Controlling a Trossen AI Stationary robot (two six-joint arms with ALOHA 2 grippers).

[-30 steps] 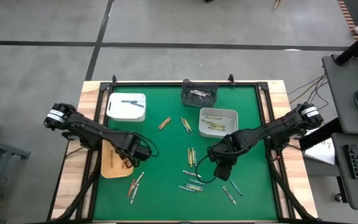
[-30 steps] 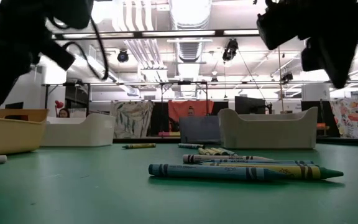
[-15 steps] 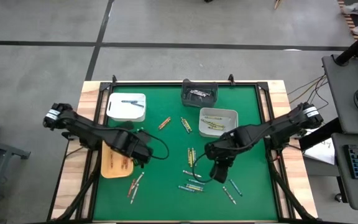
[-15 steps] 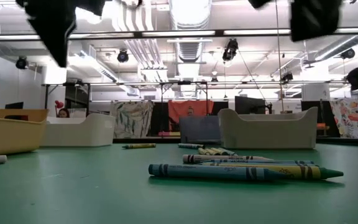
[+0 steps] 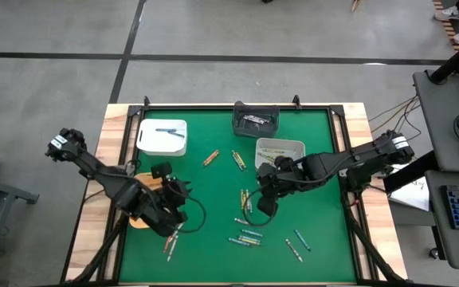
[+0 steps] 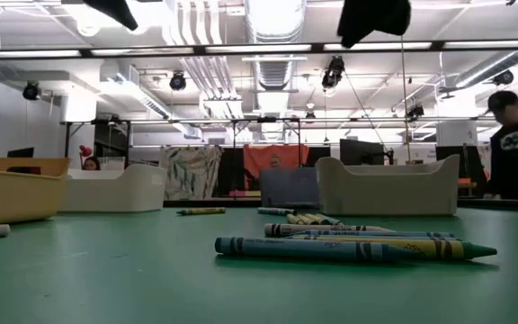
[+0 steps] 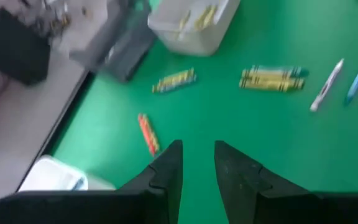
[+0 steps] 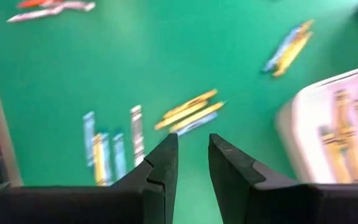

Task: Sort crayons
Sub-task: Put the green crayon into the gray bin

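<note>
Several crayons lie flat on the green mat: an orange one (image 5: 211,157), a yellow bunch (image 5: 246,199), a blue-green bunch (image 5: 248,235), a pair (image 5: 296,245) and red and white ones (image 5: 174,237). My left gripper (image 5: 180,198) hovers above the mat beside the tan tray (image 5: 138,215). Its fingers (image 7: 197,165) stand a little apart and are empty. My right gripper (image 5: 264,203) hovers by the yellow bunch (image 8: 188,111). Its fingers (image 8: 192,158) are also a little apart and empty.
A white tray (image 5: 163,135) holding two blue crayons stands at the far left. A dark bin (image 5: 255,119) stands at the far middle, and a white bin (image 5: 280,153) holds yellow crayons. A person (image 6: 515,144) stands in the room beyond the table.
Both grippers have risen, leaving the low view almost wholly. My right gripper has gone toward the table's left and far side, from near the blue-green bunch to beside the yellow bunch. My left arm has swung toward the table's middle. No crayon has moved.
</note>
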